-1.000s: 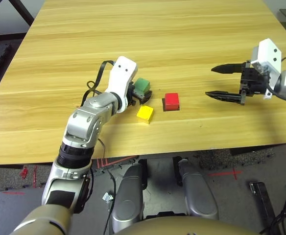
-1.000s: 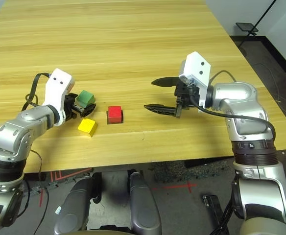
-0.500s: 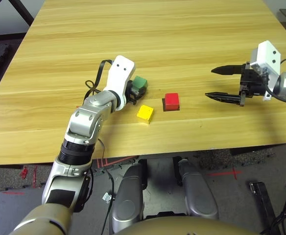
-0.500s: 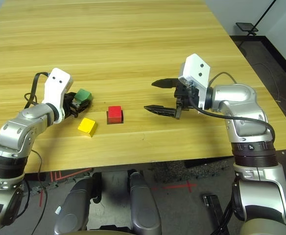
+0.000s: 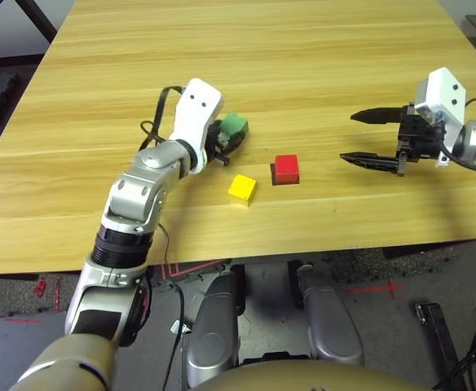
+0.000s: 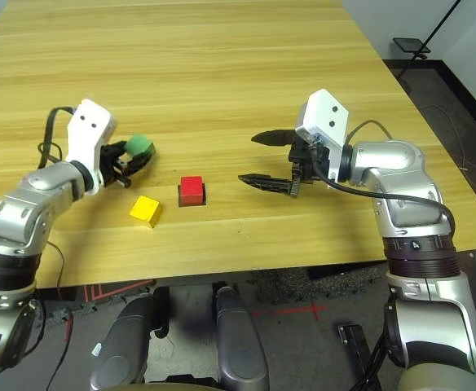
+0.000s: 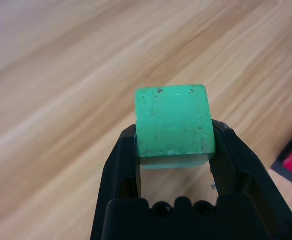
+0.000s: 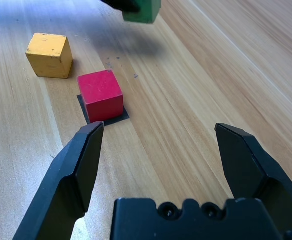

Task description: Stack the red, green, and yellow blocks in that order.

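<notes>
Green block (image 7: 173,122) now lifted off table, clamped in left end effector (image 5: 222,140); right (image 5: 367,138) unchanged, wide open.

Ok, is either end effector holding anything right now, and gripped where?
The left end effector holds the green block, its fingers clamped on two opposite side faces, clear of the table. The right end effector is open and holds nothing.

Broad light-wood table with lengthwise grain (image 5: 303,49). Near its front edge sits a small matte red cube (image 5: 285,168), resting on a flat black square patch (image 5: 274,177) that shows around its base. A small matte yellow cube (image 5: 241,188) lies just beside it toward the left, apart from it.
</notes>
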